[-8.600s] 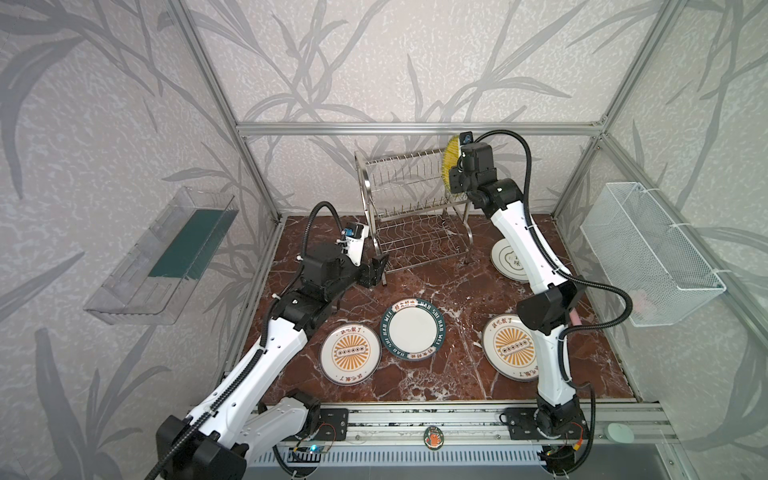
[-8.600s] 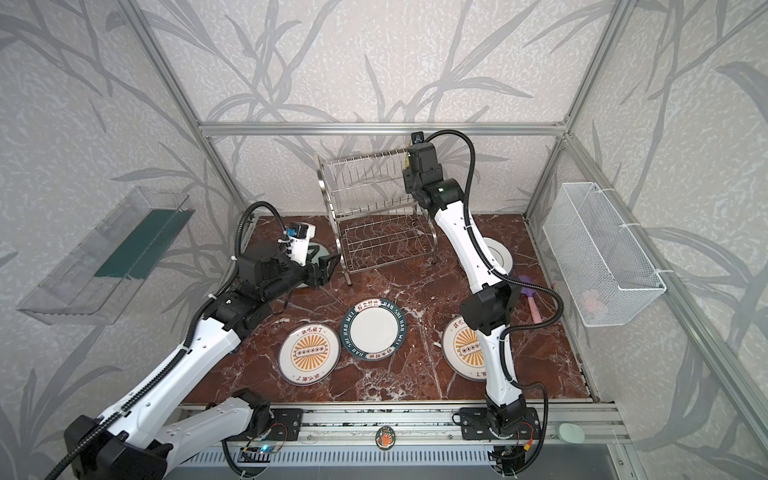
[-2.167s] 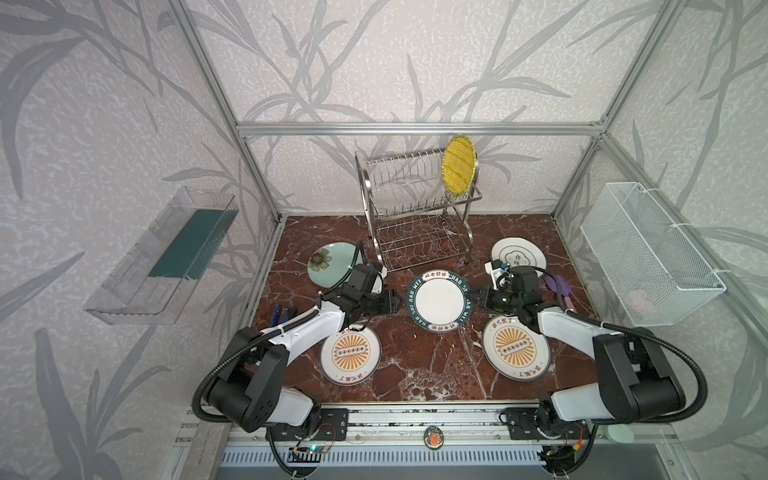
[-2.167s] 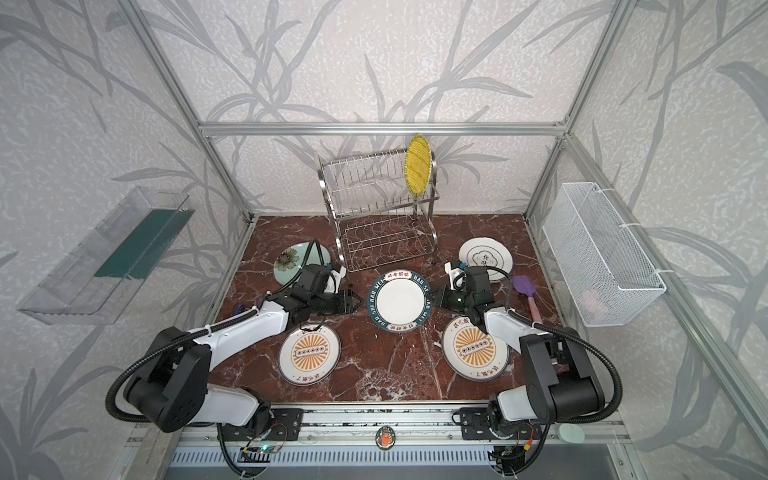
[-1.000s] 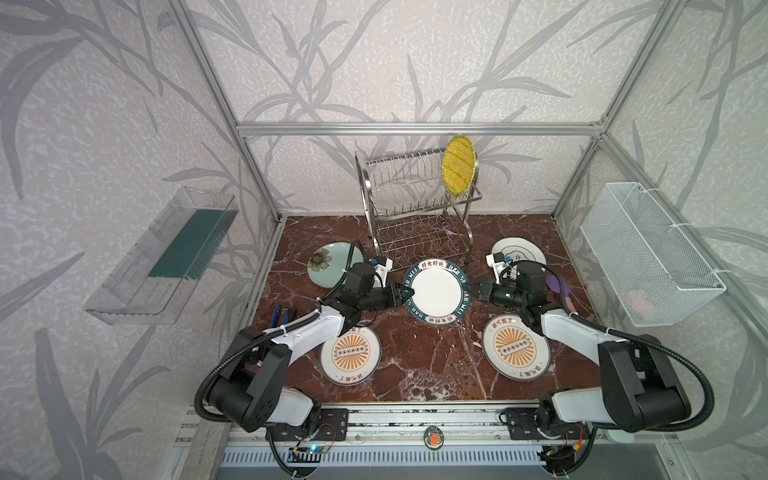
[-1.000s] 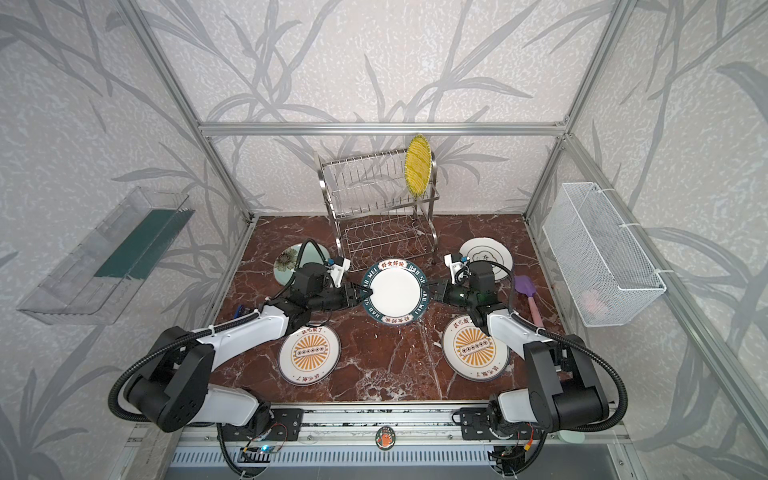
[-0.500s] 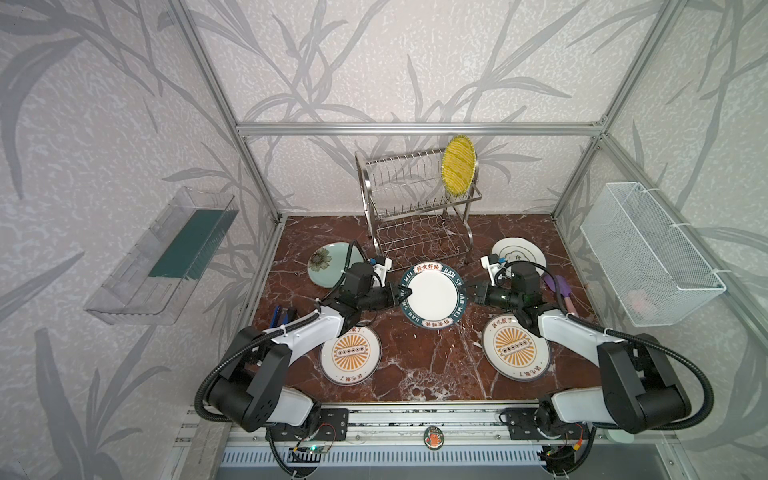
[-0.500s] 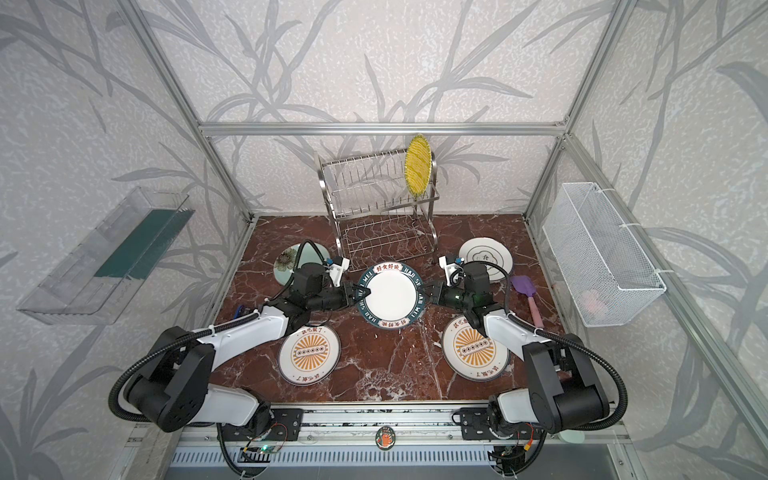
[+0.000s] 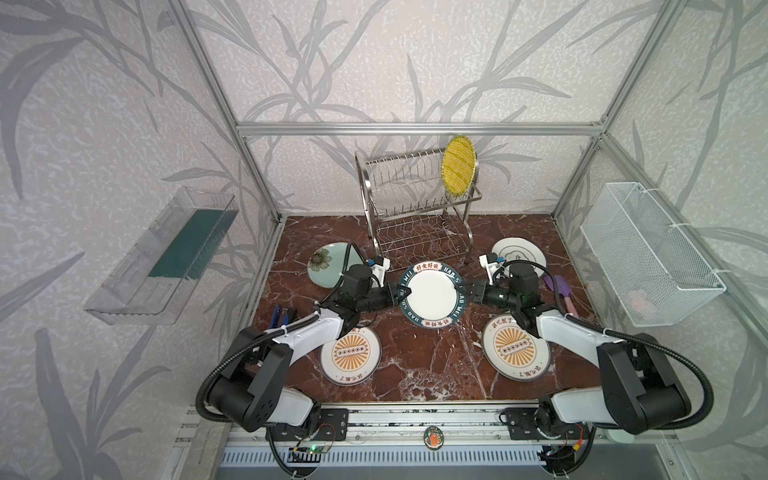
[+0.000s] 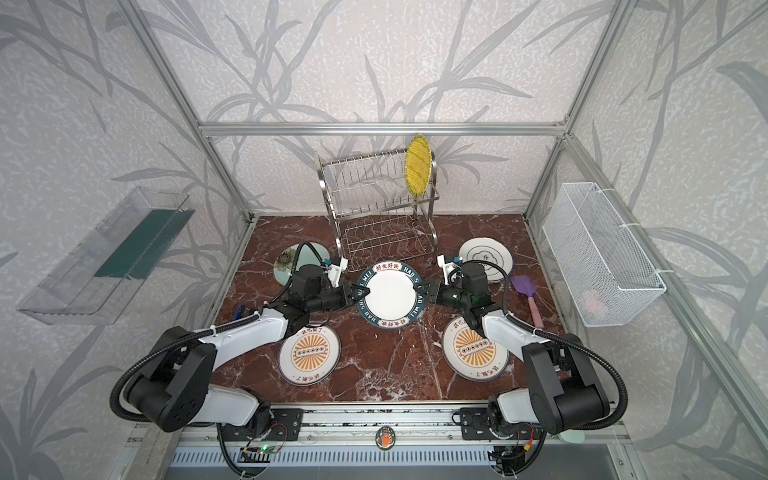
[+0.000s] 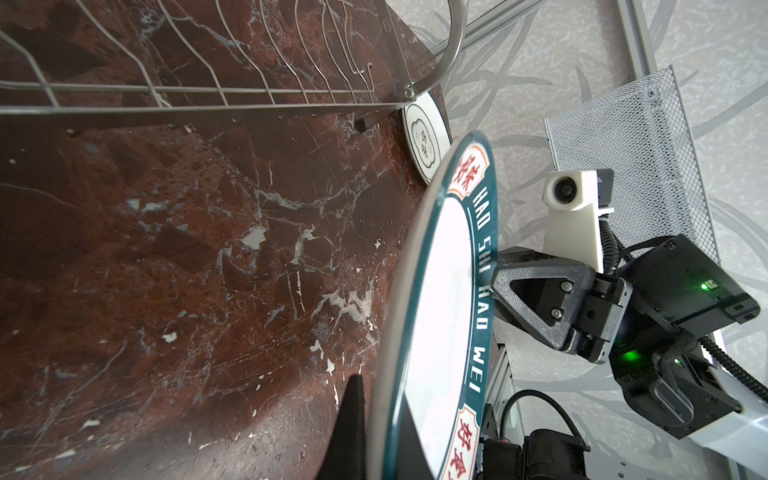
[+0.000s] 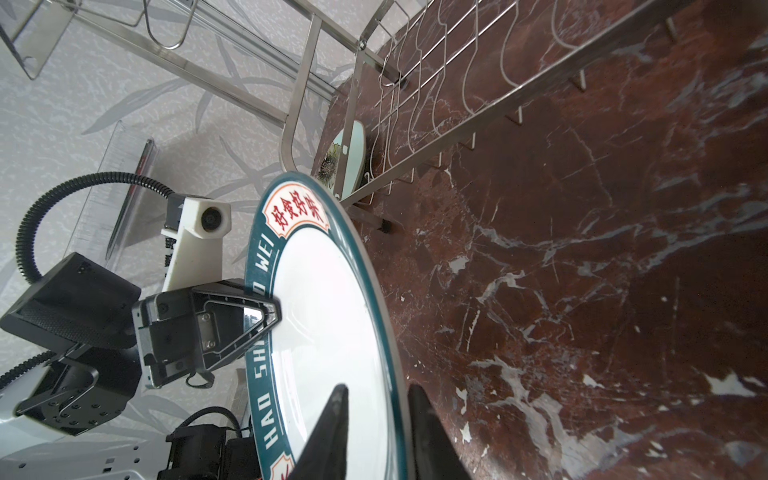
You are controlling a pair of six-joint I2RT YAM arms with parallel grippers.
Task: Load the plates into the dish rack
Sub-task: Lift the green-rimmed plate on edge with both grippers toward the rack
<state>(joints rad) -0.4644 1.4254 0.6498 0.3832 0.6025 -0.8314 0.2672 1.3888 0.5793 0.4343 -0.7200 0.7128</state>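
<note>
Plates nearest the bases, the left sunburst plate (image 9: 350, 354) and right sunburst plate (image 9: 515, 347), lie flat; just beyond, the green-rimmed plate (image 9: 430, 297) hangs clear of the marble (image 9: 415, 365) between the claws, left gripper (image 9: 397, 296) clamped tight on one edge, right gripper (image 9: 464, 291) astride the opposite edge, pinching or merely flanking I cannot tell. Straight behind stands the dish rack (image 9: 411, 195), its free prongs left of the yellow plate (image 9: 458, 171), which favours the left arm once the plate is turned on edge.

Red marble tabletop (image 9: 428, 365). Dish rack (image 9: 419, 199) stands at back. Lying flat: flower plate (image 9: 328, 262), outline plate (image 9: 519, 249), left sunburst plate (image 9: 350, 353), right sunburst plate (image 9: 515, 347), purple spatula (image 9: 559, 289).
</note>
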